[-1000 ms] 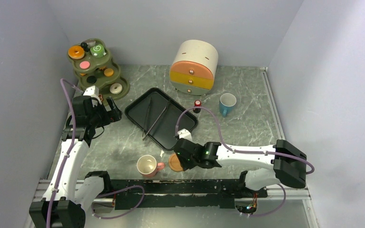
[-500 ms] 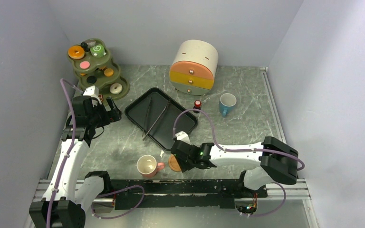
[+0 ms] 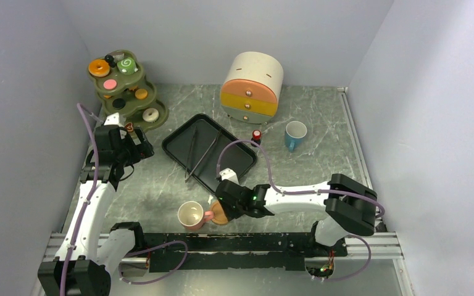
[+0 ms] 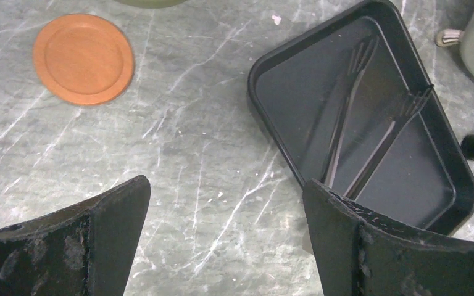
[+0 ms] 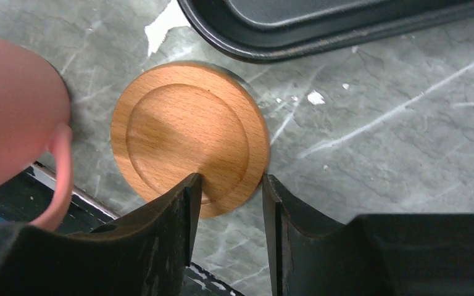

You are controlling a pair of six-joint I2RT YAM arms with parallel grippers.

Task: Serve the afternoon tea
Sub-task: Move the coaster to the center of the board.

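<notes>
Right pincer is down low, jaws drawn narrow over the near rim of the wooden saucer. True pinch or just a straddle, cannot tell. The saucer sits on the marble table straight ahead of its fingertips, pink cup just to its left, black tray beyond. Left pincer is spread wide, holding nothing. A second saucer lies ahead to its left, the tray with two forks ahead to its right
</notes>
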